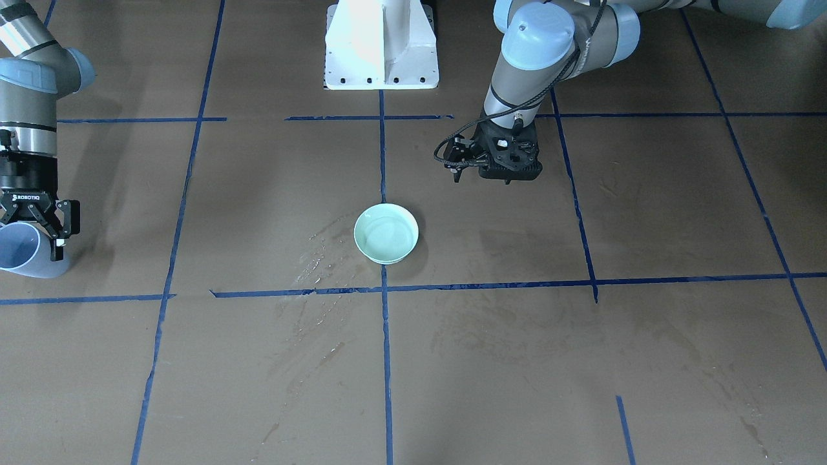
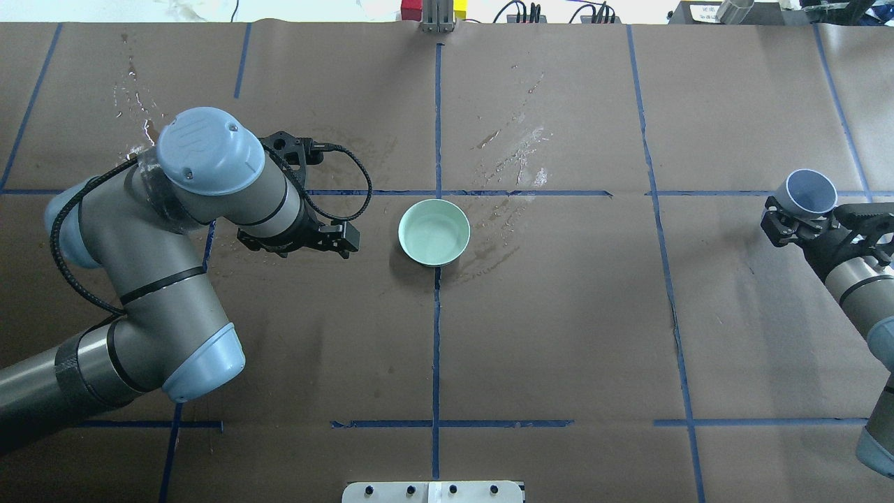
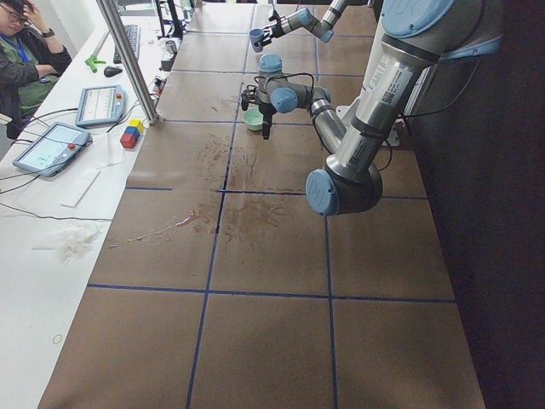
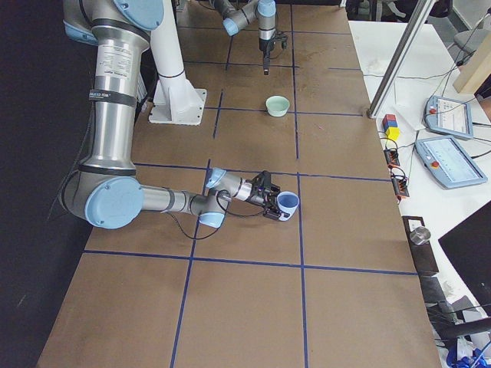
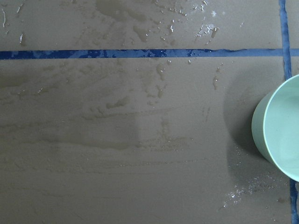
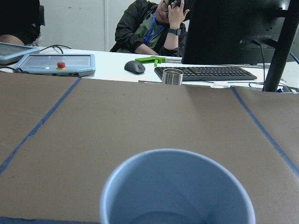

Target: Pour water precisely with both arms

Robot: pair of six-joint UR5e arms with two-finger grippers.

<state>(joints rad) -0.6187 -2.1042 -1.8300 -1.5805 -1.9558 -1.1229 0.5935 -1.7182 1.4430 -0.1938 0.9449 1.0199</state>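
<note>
Nearest the robot, brown table [image 2: 559, 335] stretched wide between the arms. One mint bowl [image 2: 434, 232] sat mid-table, holding the water [image 1: 386, 234]. The left gripper [image 1: 504, 161] hovered beside it, its fingers hidden, so I couldn't tell their state. The right gripper [image 2: 796, 215] clamped one blue cup [image 2: 810, 190] near the table's end. The right wrist view showed a person [image 6: 154, 23] past the far edge, missing from the overhead view.

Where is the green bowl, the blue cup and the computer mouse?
green bowl [image 2: 434, 261]: overhead exterior view, its near outer wall.
blue cup [image 2: 811, 192]: overhead exterior view, its inner wall.
computer mouse [image 6: 134, 67]: right wrist view, its top.
</note>
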